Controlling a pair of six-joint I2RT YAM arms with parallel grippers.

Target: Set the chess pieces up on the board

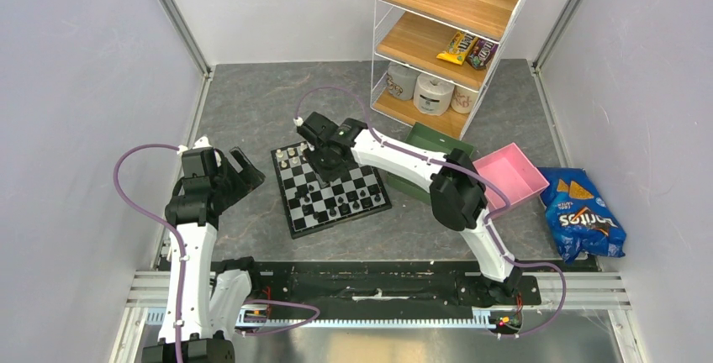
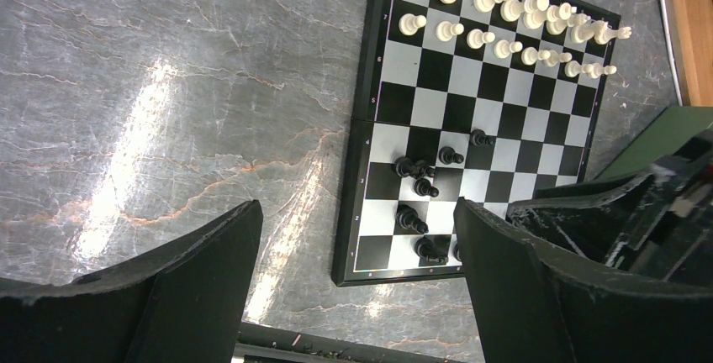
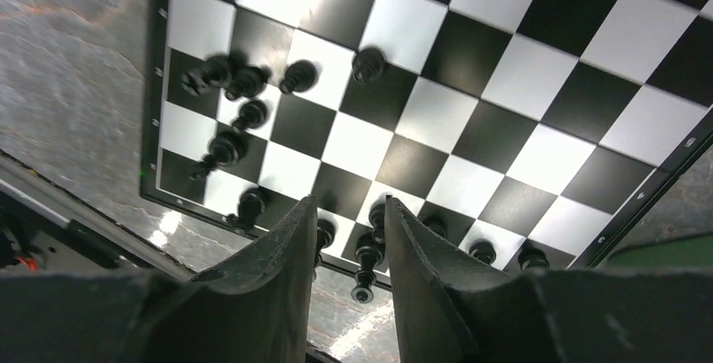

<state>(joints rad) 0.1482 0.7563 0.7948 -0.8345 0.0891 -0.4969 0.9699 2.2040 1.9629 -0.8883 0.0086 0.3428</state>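
The board [image 1: 283, 199] lies in the middle of the table. Cream-white chess pieces [image 2: 504, 23] stand in two rows along its far edge, and black chess pieces [image 2: 420, 186] are scattered over its near squares. My right gripper [image 3: 349, 201] hangs over the middle of the board [image 3: 154, 86], open by a narrow gap. A black piece [image 3: 367, 255] stands upright on the edge row, clear of its fingers. More black pieces [image 3: 240, 86] cluster at the corner. My left gripper [image 2: 357, 207] is wide open and empty, left of the board [image 2: 372, 60].
A wire shelf rack [image 1: 446, 35] with snacks and paper rolls stands at the back right. Right of the board lie a green tray [image 1: 429, 149] and a pink tray [image 1: 510, 174]. A blue chips bag [image 1: 582, 220] sits at the far right.
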